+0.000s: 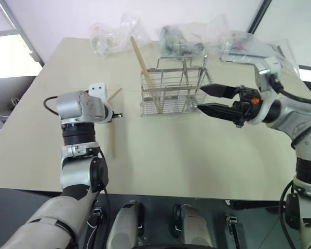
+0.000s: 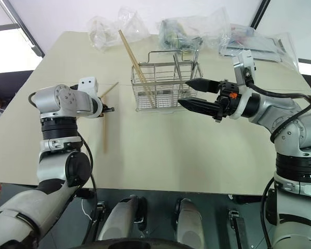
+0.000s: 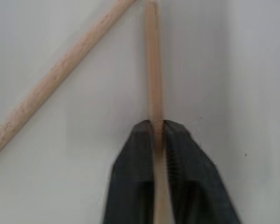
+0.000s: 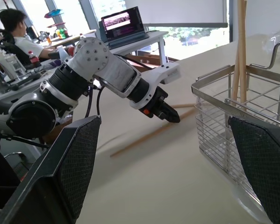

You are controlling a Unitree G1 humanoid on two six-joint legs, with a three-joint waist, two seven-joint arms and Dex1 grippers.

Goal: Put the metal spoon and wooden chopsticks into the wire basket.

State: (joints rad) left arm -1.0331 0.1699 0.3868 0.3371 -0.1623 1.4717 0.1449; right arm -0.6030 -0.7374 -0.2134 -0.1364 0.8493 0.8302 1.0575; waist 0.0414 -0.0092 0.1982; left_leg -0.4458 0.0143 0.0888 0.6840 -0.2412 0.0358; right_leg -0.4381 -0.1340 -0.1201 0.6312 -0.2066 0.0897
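We see the left end effector [image 3: 158,128] clamped on one of the wooden chopsticks [image 1: 112,139] lying on the desk [image 1: 197,155]. The right end effector [image 1: 207,99] hangs spread wide, holding nothing, just beside the wire basket [image 1: 173,92], where two chopsticks lean. The metal spoon is hard to make out.
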